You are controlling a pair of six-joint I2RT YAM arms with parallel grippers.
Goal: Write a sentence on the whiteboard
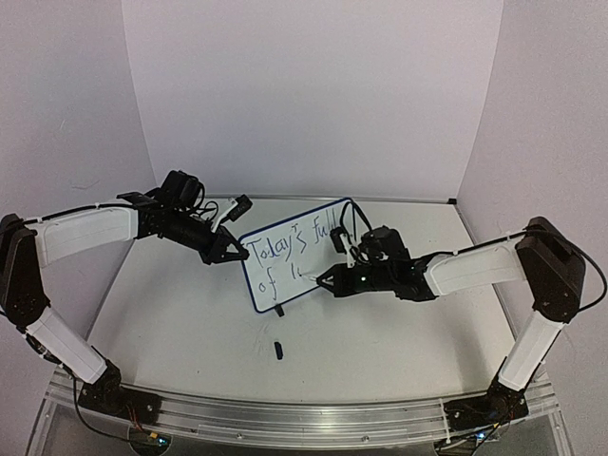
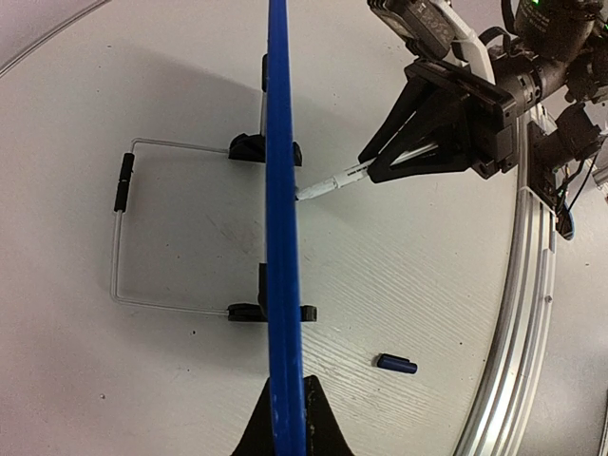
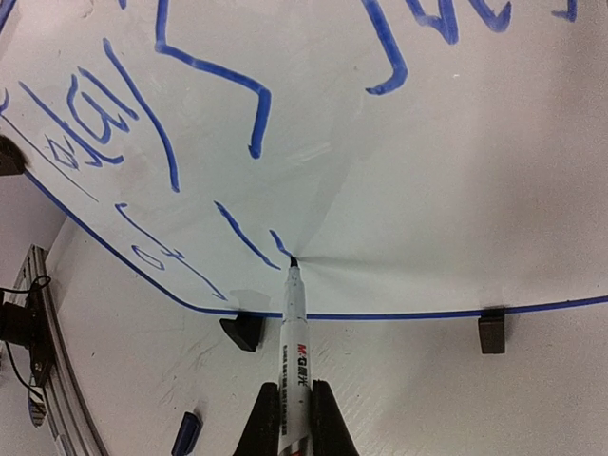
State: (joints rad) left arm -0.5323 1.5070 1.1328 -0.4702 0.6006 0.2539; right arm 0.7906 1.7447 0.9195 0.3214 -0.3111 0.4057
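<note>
The whiteboard (image 1: pixel 302 258) stands upright on the table, mid-scene. The sentence (image 1: pixel 290 239) reads "Today's full" on the top line and "of li" below, in blue strokes (image 3: pixel 214 81). My left gripper (image 1: pixel 231 253) is shut on the board's left edge; the left wrist view shows the blue rim (image 2: pixel 278 190) edge-on between my fingers (image 2: pixel 328 423). My right gripper (image 1: pixel 328 281) is shut on a white marker pen (image 3: pixel 295 347). Its tip touches the board at the end of the last short stroke. The right gripper also shows in the left wrist view (image 2: pixel 380 161).
The dark-blue marker cap (image 1: pixel 278 350) lies on the table in front of the board, also in the wrist views (image 2: pixel 396 363) (image 3: pixel 186 432). The wire stand (image 2: pixel 119 228) and black clip feet (image 2: pixel 249 147) (image 3: pixel 242 332) sit at the board's base. A metal rail (image 2: pixel 518 313) runs along the near edge.
</note>
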